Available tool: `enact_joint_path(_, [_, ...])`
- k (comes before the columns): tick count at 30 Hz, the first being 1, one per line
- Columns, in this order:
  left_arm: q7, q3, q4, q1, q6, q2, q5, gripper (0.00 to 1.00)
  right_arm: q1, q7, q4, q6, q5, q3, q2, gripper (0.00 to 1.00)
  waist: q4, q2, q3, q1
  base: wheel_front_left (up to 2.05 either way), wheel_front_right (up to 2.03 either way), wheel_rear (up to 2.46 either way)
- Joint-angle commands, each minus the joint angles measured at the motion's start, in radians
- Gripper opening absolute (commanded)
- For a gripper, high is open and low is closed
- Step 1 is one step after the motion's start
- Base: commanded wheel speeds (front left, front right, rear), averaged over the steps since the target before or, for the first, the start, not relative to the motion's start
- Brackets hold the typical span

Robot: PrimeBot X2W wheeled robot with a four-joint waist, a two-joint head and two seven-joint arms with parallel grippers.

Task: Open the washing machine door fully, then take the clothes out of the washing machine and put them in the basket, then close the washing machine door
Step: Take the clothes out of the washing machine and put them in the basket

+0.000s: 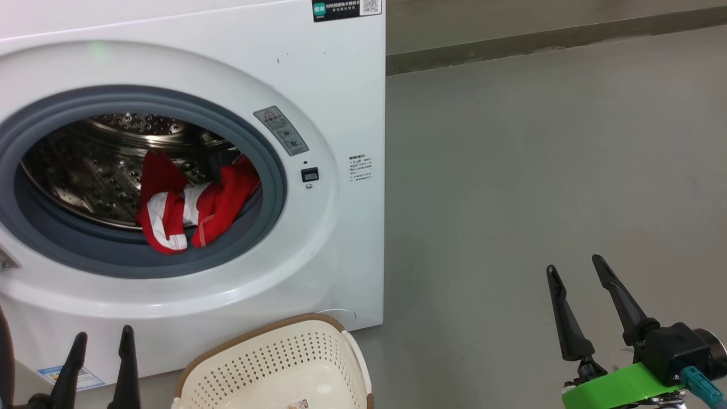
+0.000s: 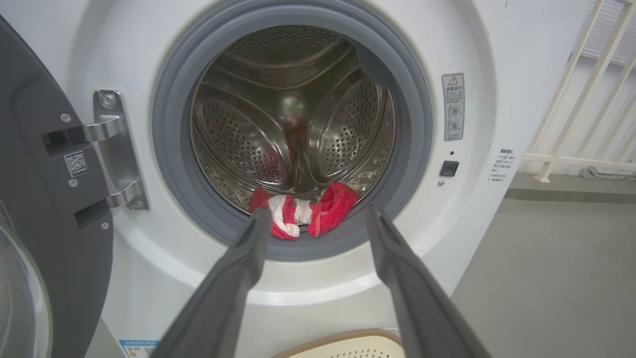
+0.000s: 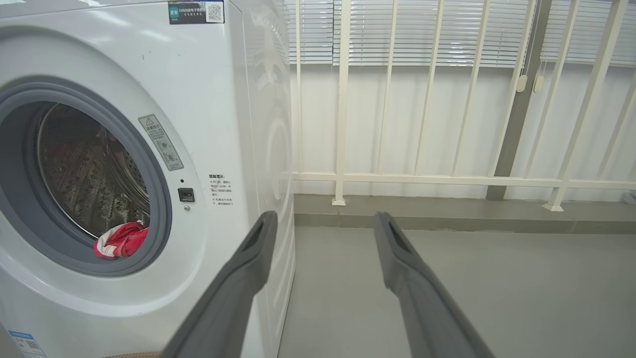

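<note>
Clearly, left fingers (image 1: 126,363) and right fingers (image 1: 567,318) stood spread, empty; red white-striped clothes (image 1: 193,210) overhanging the grey rubber gasket (image 1: 113,261) could snag.

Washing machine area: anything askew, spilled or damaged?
Nothing stands out. The washing machine door is swung open, the clothes lie bunched at the front of the drum, and the basket sits upright below the opening.
</note>
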Motion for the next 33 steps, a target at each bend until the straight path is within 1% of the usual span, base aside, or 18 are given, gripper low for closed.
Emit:
enact_joint_path(1, [-0.012, 0.04, -0.02, -0.047, -0.005, 0.013, 0.01, 1.0, -0.027, -0.006, -0.02, 0.006, -0.01, 0.025, -0.008, 1.0, 0.001, -0.0001, -0.001, 0.0, 0.0, 0.0, 0.0])
enact_joint_path(13, [-0.012, 0.035, -0.02, -0.094, -0.005, 0.017, -0.004, 1.0, -0.03, -0.006, -0.02, 0.006, -0.001, 0.032, -0.008, 1.0, 0.025, -0.0001, 0.022, 0.0, 0.0, 0.0, 0.0])
enact_joint_path(19, [-0.012, -0.001, -0.015, -0.133, -0.005, 0.049, -0.029, 1.0, -0.031, -0.006, -0.025, 0.006, -0.001, 0.04, -0.008, 1.0, 0.038, -0.0001, 0.054, 0.0, 0.0, 0.0, 0.0])
enact_joint_path(24, [-0.012, -0.019, -0.006, -0.187, -0.005, 0.088, -0.069, 1.0, -0.046, -0.006, -0.037, 0.006, -0.004, 0.05, -0.008, 1.0, 0.048, -0.0001, 0.111, 0.0, 0.0, 0.0, 0.0])
enact_joint_path(33, [-0.012, -0.07, 0.072, -0.305, -0.005, 0.146, -0.128, 1.0, -0.08, -0.006, -0.055, 0.006, -0.015, 0.066, -0.008, 1.0, 0.053, -0.0001, 0.207, 0.0, 0.0, 0.0, 0.0])
